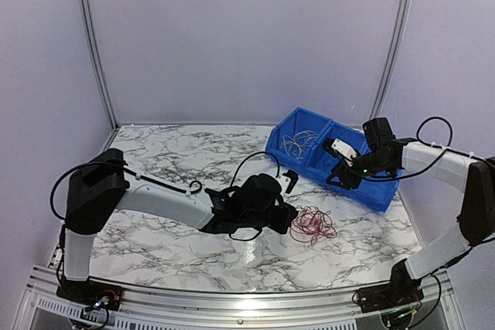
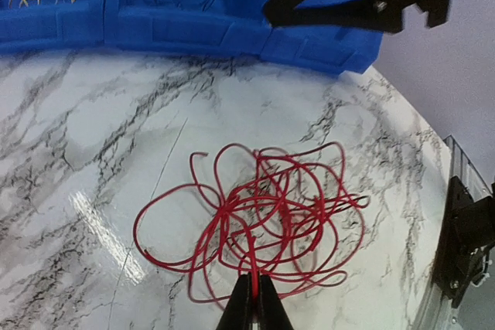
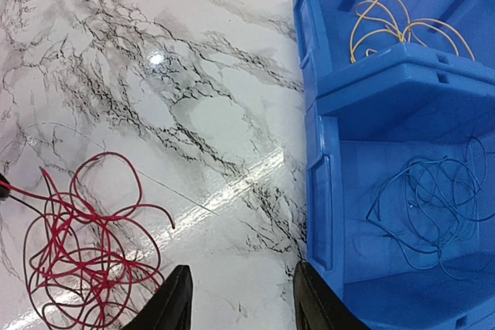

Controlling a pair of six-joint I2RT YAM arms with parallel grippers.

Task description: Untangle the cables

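Red cables [image 2: 249, 210]: round tangle on table [image 2: 69, 183], no clear long axis, near strand pinched in left end effector [image 2: 254, 305]. Right end effector [image 3: 246, 304] half open, beside blue bin [image 3: 402, 83].

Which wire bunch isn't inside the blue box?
The red bunch: it lies out on the marble table, pinched by the left gripper. The yellow bunch and the dark blue bunch each sit in a compartment of the blue box.

Red cables [image 2: 263, 222], blue bin [image 3: 387, 98], marbled table [image 1: 178, 152]
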